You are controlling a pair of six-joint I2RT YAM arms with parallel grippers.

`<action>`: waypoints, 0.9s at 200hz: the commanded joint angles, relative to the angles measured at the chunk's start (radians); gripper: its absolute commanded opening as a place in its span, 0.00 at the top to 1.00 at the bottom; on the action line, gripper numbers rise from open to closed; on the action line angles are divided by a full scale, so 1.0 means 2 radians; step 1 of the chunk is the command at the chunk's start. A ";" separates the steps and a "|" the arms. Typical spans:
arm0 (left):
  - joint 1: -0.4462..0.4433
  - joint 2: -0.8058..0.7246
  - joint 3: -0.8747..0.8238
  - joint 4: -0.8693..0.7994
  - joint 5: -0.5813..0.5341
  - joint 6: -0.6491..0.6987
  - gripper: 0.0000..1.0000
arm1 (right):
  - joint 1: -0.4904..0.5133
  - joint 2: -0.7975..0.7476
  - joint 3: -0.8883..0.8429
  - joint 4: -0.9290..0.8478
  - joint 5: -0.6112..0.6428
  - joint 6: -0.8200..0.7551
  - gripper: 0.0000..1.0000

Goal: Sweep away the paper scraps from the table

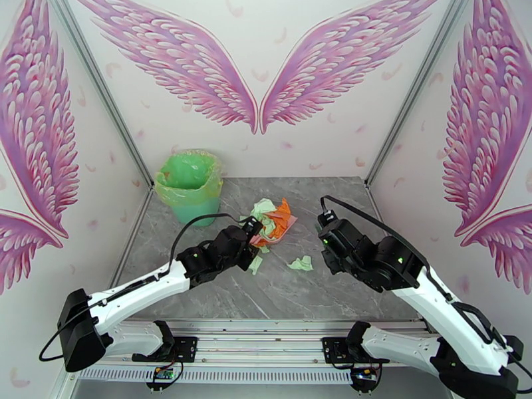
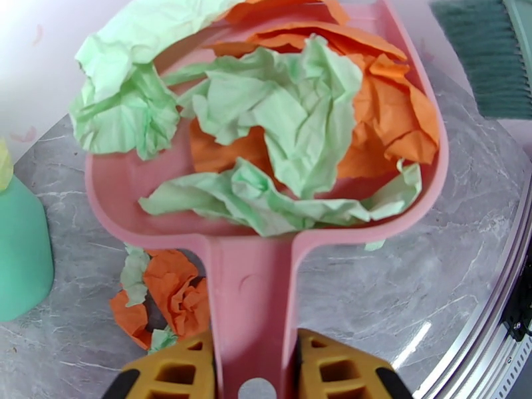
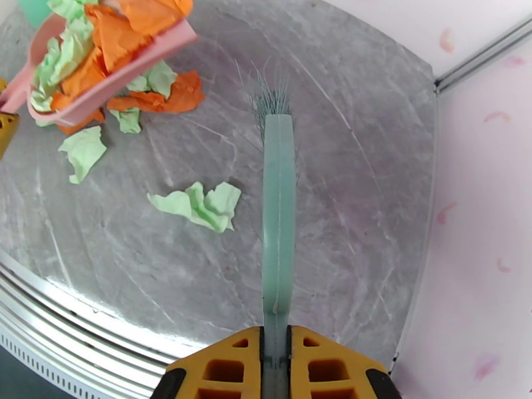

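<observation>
My left gripper is shut on the handle of a pink dustpan. The pan hangs a little above the grey table, heaped with green and orange paper scraps. More scraps lie on the table under the pan. From above, the left gripper and the loaded pan are at the table's middle. My right gripper is shut on a teal brush with its bristles pointing away. A green scrap lies left of the brush, another nearer the pan.
A green bin with a green liner stands at the table's back left, close to the dustpan. A metal frame rail edges the near side. The right gripper is right of the pan, and a loose green scrap lies between the arms.
</observation>
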 commanded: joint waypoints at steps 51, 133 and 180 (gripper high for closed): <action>0.075 -0.024 0.123 -0.169 0.013 0.056 1.00 | -0.011 0.002 -0.051 0.067 -0.026 0.001 1.00; 0.231 -0.040 0.229 -0.248 0.060 0.106 1.00 | -0.014 0.026 -0.064 0.112 -0.057 -0.028 1.00; 0.308 0.004 0.296 -0.300 0.104 0.134 1.00 | -0.018 0.033 -0.071 0.132 -0.073 -0.037 1.00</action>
